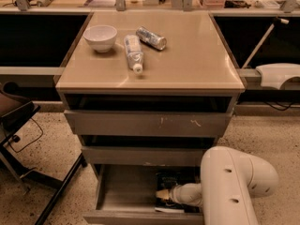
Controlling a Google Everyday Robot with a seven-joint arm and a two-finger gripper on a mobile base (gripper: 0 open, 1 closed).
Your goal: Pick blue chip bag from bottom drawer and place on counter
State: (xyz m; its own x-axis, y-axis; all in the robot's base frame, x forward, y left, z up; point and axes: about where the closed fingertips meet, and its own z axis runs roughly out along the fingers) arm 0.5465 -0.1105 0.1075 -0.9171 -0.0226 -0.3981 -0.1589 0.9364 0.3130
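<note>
The blue chip bag [168,184] lies flat at the right side of the open bottom drawer [123,191], dark with white lettering. My gripper [163,194] reaches into the drawer from the right and sits right over the bag's near end, its pale tip pointing left. My white arm [232,186] covers the drawer's right corner. The tan counter [187,55] is above, at the top of the cabinet.
On the counter lie a white bowl [100,37], a clear plastic bottle [133,53] and a silver can [151,37]. The two upper drawers [145,123] stand slightly open above the bottom one. A black chair [18,125] stands at the left.
</note>
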